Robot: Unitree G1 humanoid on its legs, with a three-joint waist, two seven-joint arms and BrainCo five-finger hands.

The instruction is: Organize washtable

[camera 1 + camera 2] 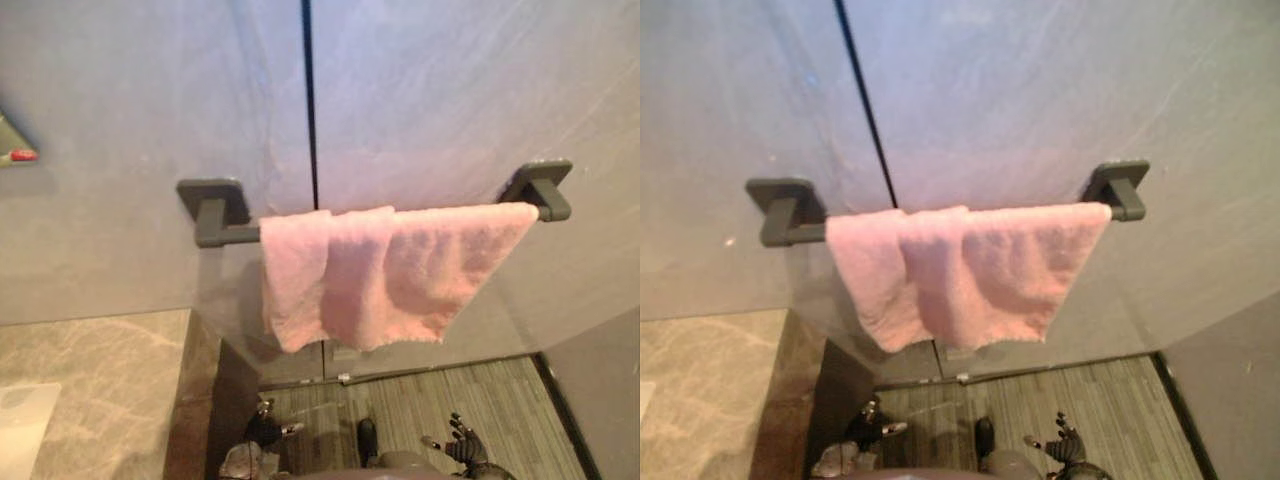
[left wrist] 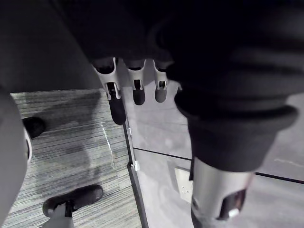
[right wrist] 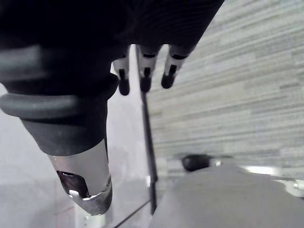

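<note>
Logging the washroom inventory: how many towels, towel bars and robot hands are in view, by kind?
Pink terry towel: 1
Dark grey wall-mounted towel bar: 1
Robot hands: 2 (left hand, right hand)
Total: 4

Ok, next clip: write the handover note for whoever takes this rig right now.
Left hand: open, fingers straight, empty, low above the floor.
Right hand: the same.
Pink towel hangs over the dark towel bar, folds overlapping, the bar's left end bare.
Marble counter sits lower left.
Done: towel hung.
Left: probably spread it evenly, then check the counter.
</note>
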